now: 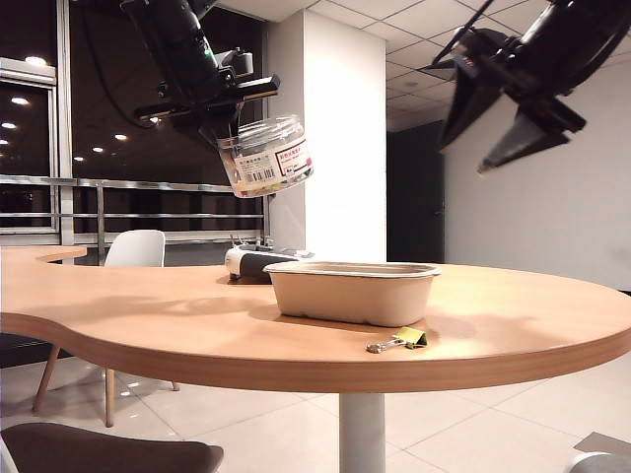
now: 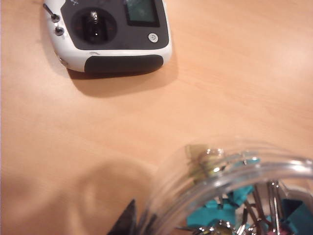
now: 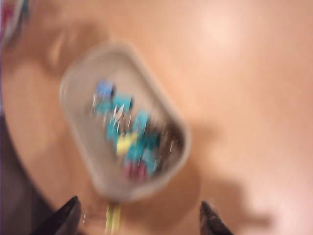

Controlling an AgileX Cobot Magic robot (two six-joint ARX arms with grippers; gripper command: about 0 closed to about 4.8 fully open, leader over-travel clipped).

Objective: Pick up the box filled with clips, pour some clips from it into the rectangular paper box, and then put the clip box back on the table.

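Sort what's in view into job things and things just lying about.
Job: jar of clips, shut in the left hand, up over the table; pulp tray with clips in it; right hand, open, raised; stray yellow clip beside the tray.
Lying about: grey-white remote; chair.

Dark windows [image 1: 30, 148] are reflecting ceiling lights behind a metal railing [image 1: 118, 212]. A white column [image 1: 330, 138] is rising to a tiled ceiling [image 1: 394, 39]. A white chair [image 1: 136, 251] is standing on glossy pale floor tiles [image 1: 246, 414].
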